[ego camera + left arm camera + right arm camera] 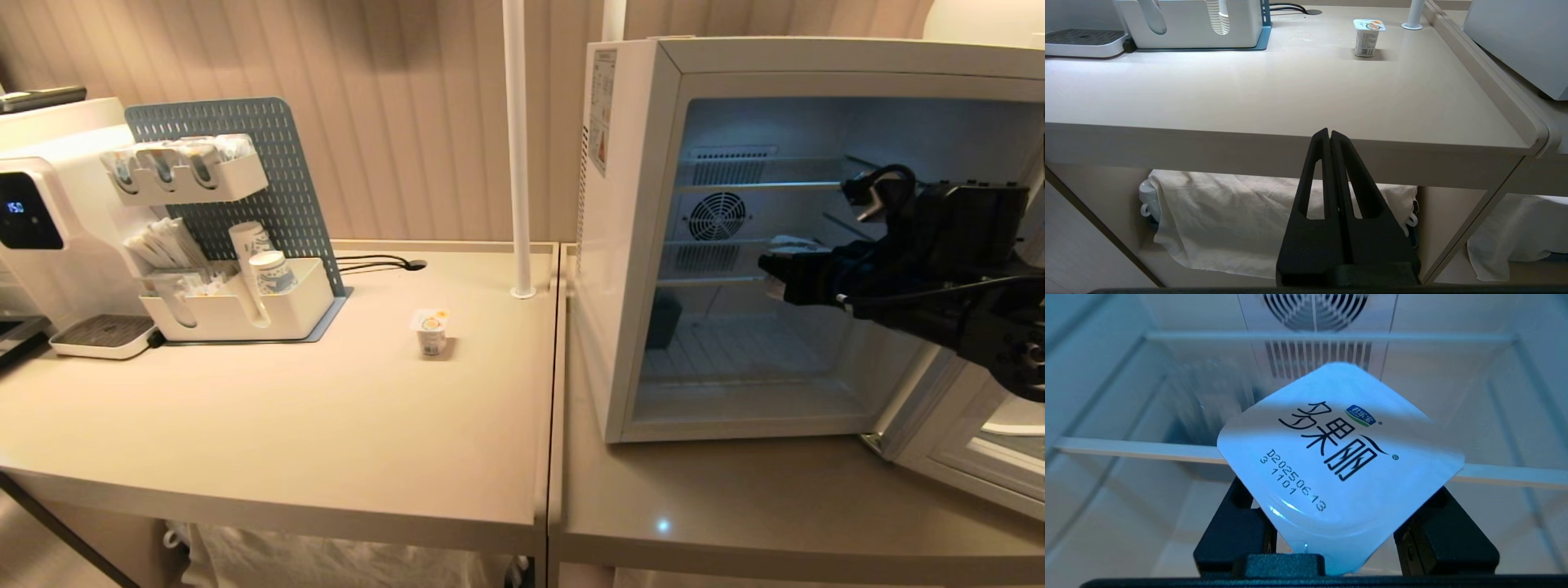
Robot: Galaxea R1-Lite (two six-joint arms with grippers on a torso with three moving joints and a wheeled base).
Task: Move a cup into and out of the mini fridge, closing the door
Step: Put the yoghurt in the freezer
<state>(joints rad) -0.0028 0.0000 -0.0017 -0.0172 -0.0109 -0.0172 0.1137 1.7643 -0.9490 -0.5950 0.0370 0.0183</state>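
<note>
Right gripper grasps cup inside fridge

Right gripper (1345, 539) clamps a foil-lidded cup (1339, 457), lid up, inside the mini fridge (637, 245) at middle-shelf height. Its door (971, 441) hangs open at right. Another cup (430, 331) stands upright on the left table (286, 441). Left gripper (1330, 136) is clenched, empty.

Beige ribbed wall (424, 98); two pale tables (286, 425) abutting.
</note>
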